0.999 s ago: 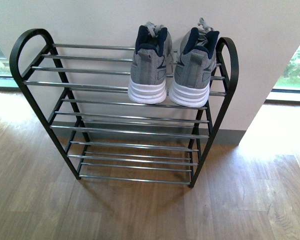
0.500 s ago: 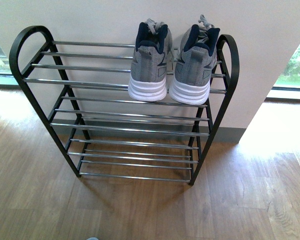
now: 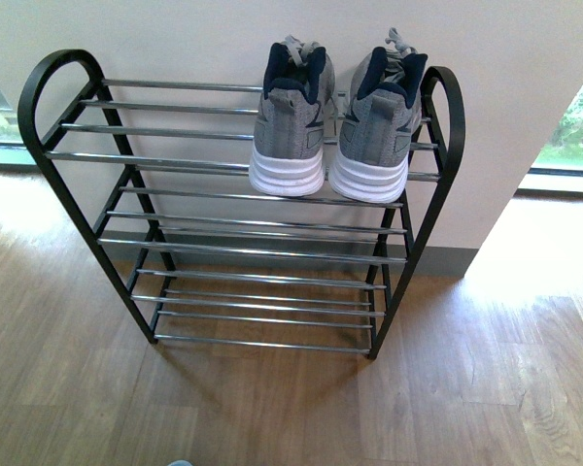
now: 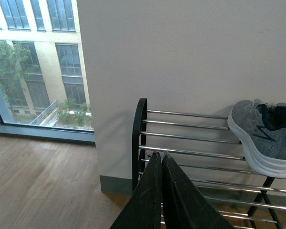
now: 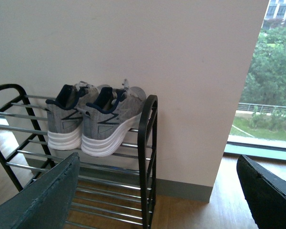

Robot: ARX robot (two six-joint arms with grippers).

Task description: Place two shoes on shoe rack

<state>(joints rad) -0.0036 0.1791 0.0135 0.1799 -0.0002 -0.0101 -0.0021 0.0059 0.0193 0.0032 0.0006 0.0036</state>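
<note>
Both shoes are up on the top tier of the shoe rack (image 3: 53,70), upper right of centre in the front view. The inner sneaker (image 3: 290,121) and the outer sneaker (image 3: 377,126) sit just beside each other, and the outer one is tucked close to the arched end. The job looks done.

The left gripper (image 4: 160,155) has its jaws pressed together on nothing. The right gripper (image 5: 157,160) has its jaws spread wide, also on nothing. Both are well apart from the shoes.

The risk now is that the thick white heels jut a little past the front chrome rod (image 3: 175,161), and the soles ride on round, shiny bars. An arm brushing the rack could rock a shoe forward and off the tier. The laces hang at the wall side, though I can't tell whether they snag on anything.

Each sneaker's long axis runs front to back across the rods, with toes to the wall and navy heel collars facing the camera. The outer one slants slightly towards its mate.
</note>
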